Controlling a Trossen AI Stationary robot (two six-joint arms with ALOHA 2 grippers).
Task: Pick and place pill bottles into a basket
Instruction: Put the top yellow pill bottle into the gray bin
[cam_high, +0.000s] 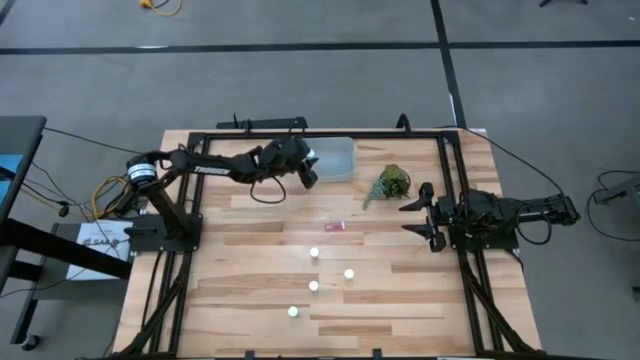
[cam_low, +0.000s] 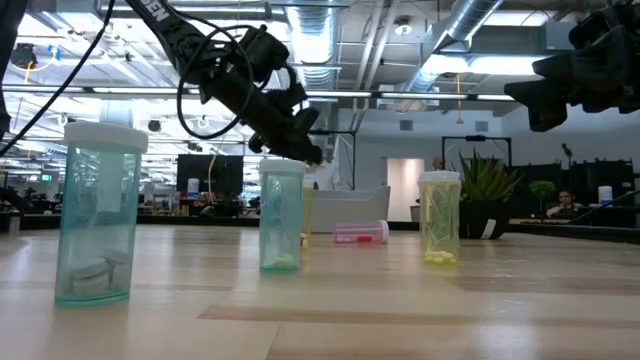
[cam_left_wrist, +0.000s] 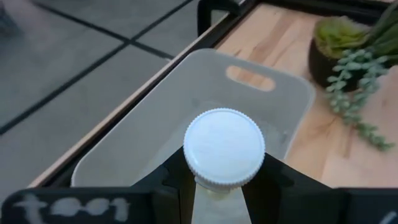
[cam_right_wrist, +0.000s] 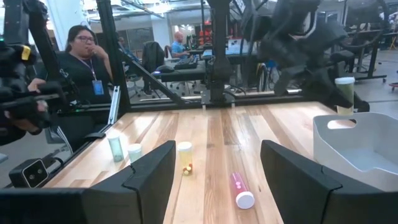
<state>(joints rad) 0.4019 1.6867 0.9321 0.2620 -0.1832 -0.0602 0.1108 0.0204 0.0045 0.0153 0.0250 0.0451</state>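
My left gripper (cam_high: 309, 170) is shut on a pill bottle with a white cap (cam_left_wrist: 224, 146), held over the left end of the pale translucent basket (cam_high: 336, 158). The bottle also shows in the right wrist view (cam_right_wrist: 345, 94). Several white-capped bottles (cam_high: 314, 253) stand upright on their bases in the middle of the table. A pink bottle (cam_high: 335, 226) lies on its side nearer the basket. My right gripper (cam_high: 424, 215) is open and empty at the table's right side, beside the green plant. My left gripper pinches the bottle's body just below the cap (cam_left_wrist: 219, 185) between its two fingers (cam_left_wrist: 169, 180). The fingers come slanting down from the table's left side. The bottle stands upright, cap up, lifted clear above the basket's inside (cam_left_wrist: 155, 118).
A small potted green plant (cam_high: 392, 183) stands right of the basket, between it and my right gripper. A black frame (cam_high: 300, 133) runs along the table's far edge and sides. People sit beyond the table in the right wrist view (cam_right_wrist: 84, 50).
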